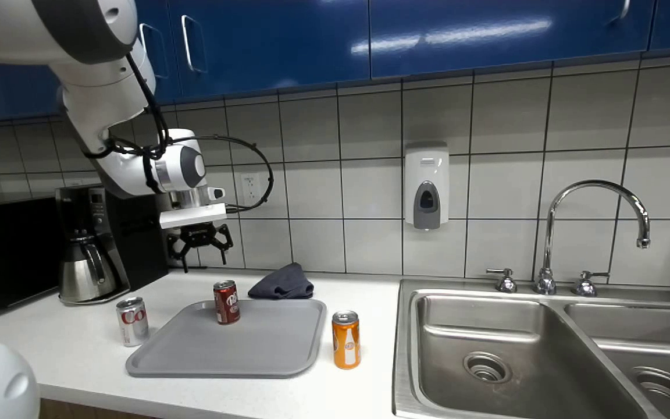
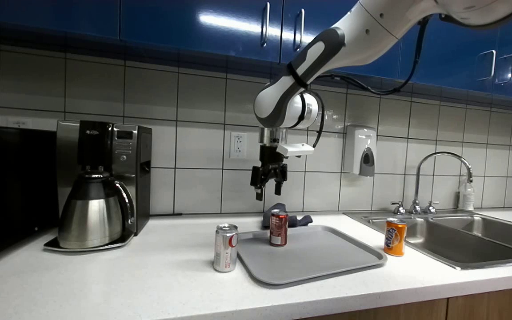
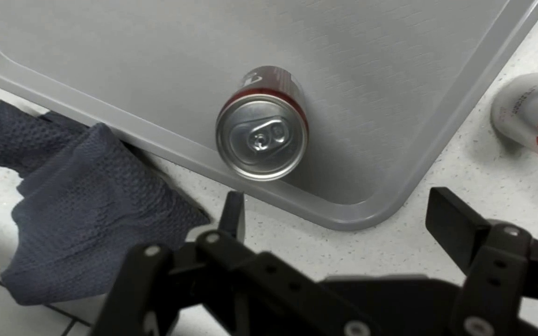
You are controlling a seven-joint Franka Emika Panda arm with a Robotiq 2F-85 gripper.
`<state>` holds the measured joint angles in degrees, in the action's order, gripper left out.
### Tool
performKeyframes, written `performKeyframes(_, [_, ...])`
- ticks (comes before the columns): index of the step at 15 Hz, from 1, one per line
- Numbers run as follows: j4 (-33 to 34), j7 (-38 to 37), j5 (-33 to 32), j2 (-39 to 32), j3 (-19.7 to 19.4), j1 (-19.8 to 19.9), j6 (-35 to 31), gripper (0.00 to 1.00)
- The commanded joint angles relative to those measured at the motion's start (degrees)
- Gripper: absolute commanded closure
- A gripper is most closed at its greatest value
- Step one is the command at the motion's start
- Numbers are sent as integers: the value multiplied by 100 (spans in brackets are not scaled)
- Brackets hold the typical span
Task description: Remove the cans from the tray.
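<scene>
Black two-finger gripper (image 1: 205, 265) hangs in mid-air, fingertips pointing down, jaws spread wide apart; it sits at the end of a white-and-grey jointed arm (image 1: 105, 99); in the wrist view a rounded corner of the flat grey rectangular tray with low rim (image 3: 353, 219) shows between the two fingers; small dark red-brown metal drink can (image 3: 262, 135) stands upright on the tray, toward the back rim, apart from the fingers; dark blue-grey textured cloth (image 3: 105, 200) lies bunched on the white speckled countertop (image 2: 149, 284) behind the tray, right by the rim, can't tell if touching; small silvery-grey metal can with red lettering (image 2: 226, 248) stands upright on the countertop, just beside the tray on the left in both exterior views; wrist view shows a strip of counter between it and the rim, can partly out of frame; small orange metal can (image 1: 346, 340) stands upright on the countertop, just beside the tray on the right in both exterior views, between tray and stainless-steel double-basin sink (image 1: 405, 349); chrome gooseneck tap (image 1: 548, 233) rises behind the basins; white wall dispenser with grey front (image 1: 427, 163) mounted on pale tiled wall (image 1: 312, 189), left of the tap; far left, steel coffee carafe with black top (image 2: 91, 222) sits in a black-and-silver coffee maker (image 2: 125, 169); glossy blue cabinets (image 1: 282, 46) above the tiles.
</scene>
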<state>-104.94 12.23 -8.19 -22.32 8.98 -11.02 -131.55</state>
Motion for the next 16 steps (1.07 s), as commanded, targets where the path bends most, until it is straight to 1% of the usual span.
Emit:
performKeyframes(1, [-70, -421, 16, 96, -87, 12, 81, 0])
performKeyframes(6, [-152, -813, 73, 15, -153, 12, -33, 0])
performKeyframes(9, [-84, -1007, 79, -55, -206, 31, -8, 0])
performKeyframes(16, [-23, -1203, 146, -192, -331, 70, 2, 0])
